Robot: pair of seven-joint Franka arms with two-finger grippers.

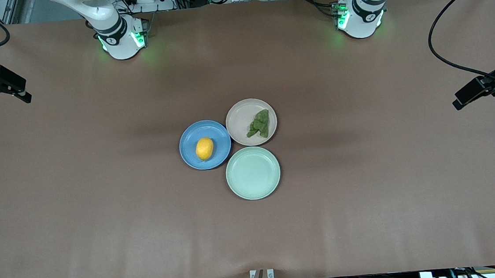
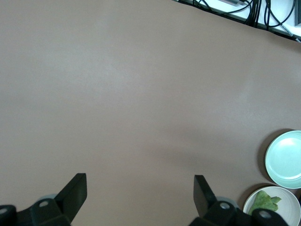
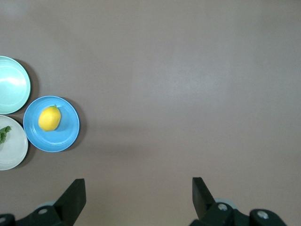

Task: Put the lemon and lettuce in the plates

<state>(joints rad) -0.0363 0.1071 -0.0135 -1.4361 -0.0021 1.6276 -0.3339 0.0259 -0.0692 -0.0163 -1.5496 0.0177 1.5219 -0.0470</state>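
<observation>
Both grippers [image 2: 140, 190] [image 3: 138, 193] gape; wrinkly lettuce [image 1: 260, 123] plated.

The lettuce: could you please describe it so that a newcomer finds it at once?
Three plates cluster mid-table. The lettuce lies in the beige-pink plate, the one farthest from the front camera. It is a wrinkly dark green leaf, unlike the smooth yellow lemon beside it.

yellow-orange lemon [image 1: 204, 149] lying on its side in blue plate [image 1: 191, 137], wrinkly green lettuce [image 1: 260, 124] piece in beige-pink plate [image 1: 239, 118], both plates upright, rims touching, mid-worktop, well clear of every edge and corner
</observation>
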